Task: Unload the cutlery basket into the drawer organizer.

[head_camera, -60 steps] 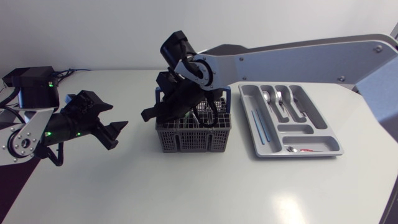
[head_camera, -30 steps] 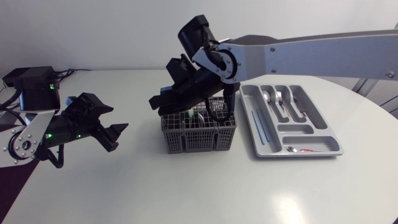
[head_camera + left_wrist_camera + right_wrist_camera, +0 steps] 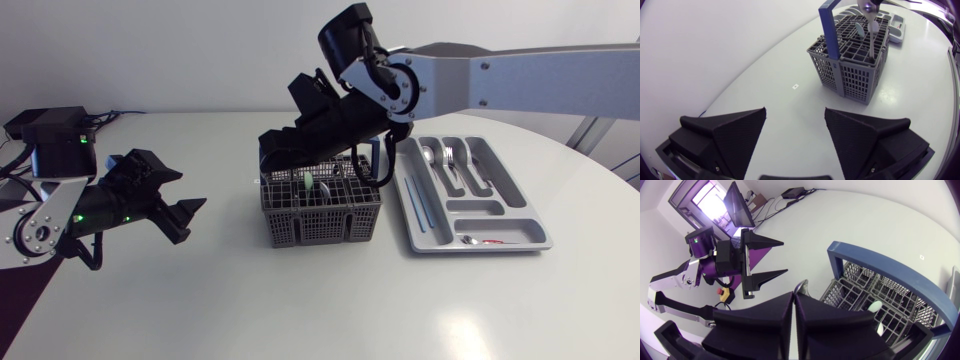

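A wide white table (image 3: 300, 300) fills most of the head view, its top smooth and matt. Its edge curves round at the right and at the near left. The light is even and soft, and shadows on the top are faint and blurred. Behind the table's far edge stands a plain white wall (image 3: 180, 50), bare and evenly lit. A few thin dark cables (image 3: 112, 114) lie at the far left corner, by the wall. The left wrist view shows a tiny pale mark (image 3: 795, 86) on the bare top
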